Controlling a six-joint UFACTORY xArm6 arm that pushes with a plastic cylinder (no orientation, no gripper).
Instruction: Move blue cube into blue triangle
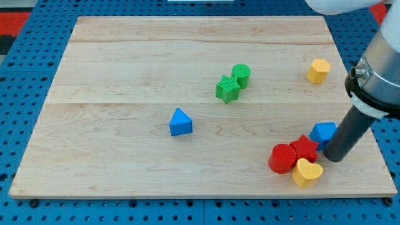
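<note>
Touching the blue cube (pixel 323 132) from the view's right, my tip (pixel 334 157) sits well apart from blue triangle (pixel 180 122) on worktop (pixel 112 75); no fingers.

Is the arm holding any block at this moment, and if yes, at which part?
Nothing is held; the arm has only a rod. My tip stands at the blue cube's right side, apparently touching it, beside the red star.

i can read no text, label, brand, number or sign anywhere on what i see here.
</note>
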